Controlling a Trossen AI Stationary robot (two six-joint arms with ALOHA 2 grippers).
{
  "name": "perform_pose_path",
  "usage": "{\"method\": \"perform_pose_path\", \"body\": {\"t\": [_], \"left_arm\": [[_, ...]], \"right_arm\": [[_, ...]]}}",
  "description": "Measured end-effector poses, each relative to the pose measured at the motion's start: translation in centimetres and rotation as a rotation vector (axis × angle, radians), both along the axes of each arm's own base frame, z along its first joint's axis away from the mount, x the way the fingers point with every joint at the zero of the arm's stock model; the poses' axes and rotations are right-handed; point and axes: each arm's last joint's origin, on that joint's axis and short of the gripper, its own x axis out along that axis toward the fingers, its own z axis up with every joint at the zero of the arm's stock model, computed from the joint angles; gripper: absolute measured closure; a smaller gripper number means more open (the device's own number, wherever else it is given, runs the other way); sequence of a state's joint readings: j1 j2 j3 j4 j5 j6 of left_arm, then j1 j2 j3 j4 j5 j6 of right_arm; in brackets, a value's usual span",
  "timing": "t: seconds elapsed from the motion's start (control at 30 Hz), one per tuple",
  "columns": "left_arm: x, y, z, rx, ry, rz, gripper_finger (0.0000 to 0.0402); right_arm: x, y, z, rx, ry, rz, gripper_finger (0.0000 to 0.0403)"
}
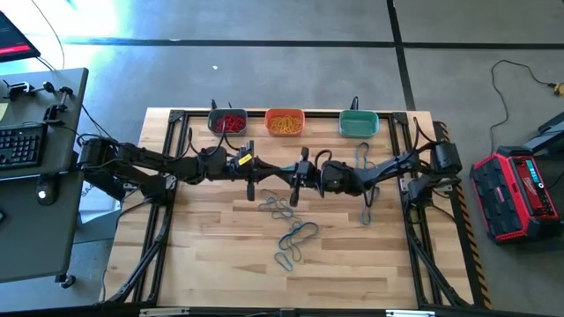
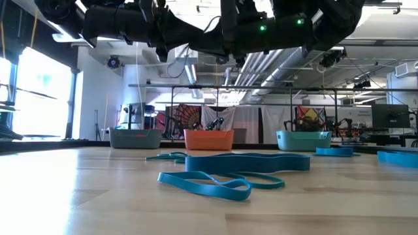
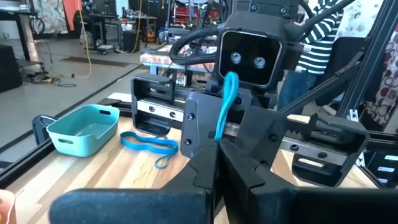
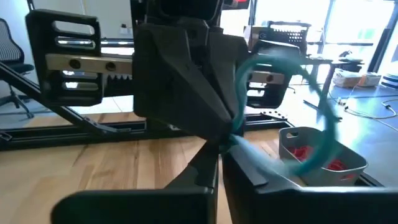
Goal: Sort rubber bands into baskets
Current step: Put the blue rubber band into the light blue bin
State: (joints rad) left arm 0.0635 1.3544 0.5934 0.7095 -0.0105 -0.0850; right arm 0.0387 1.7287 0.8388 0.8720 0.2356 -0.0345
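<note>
Both claws meet above the counter [image 1: 220, 264], left claw [image 3: 217, 146] and right claw [image 4: 221, 146] each pinching one teal rubber band [image 3: 225, 102]. Possibly it is the same band.

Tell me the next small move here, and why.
Probably open the left gripper. It and the right gripper are both shut on what looks like the same blue band, above the table. Letting go would free the right to carry it to the teal basket on its side.
</note>
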Motion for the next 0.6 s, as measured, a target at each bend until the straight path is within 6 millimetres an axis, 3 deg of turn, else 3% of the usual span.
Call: {"method": "perform_pose_path", "body": {"t": [0.43, 0.6], "left_arm": [[0.0, 0.1, -0.1, 0.01, 0.01, 0.044, 0.0309], [-0.7, 0.3, -1.4, 0.023, 0.046, 0.104, 0.0279]], "right_arm": [[0.0, 0.2, -0.3, 0.009, 0.026, -0.006, 0.0402], [-0.6, 0.4, -0.2, -0.001, 0.105, -0.073, 0.0402]]}}
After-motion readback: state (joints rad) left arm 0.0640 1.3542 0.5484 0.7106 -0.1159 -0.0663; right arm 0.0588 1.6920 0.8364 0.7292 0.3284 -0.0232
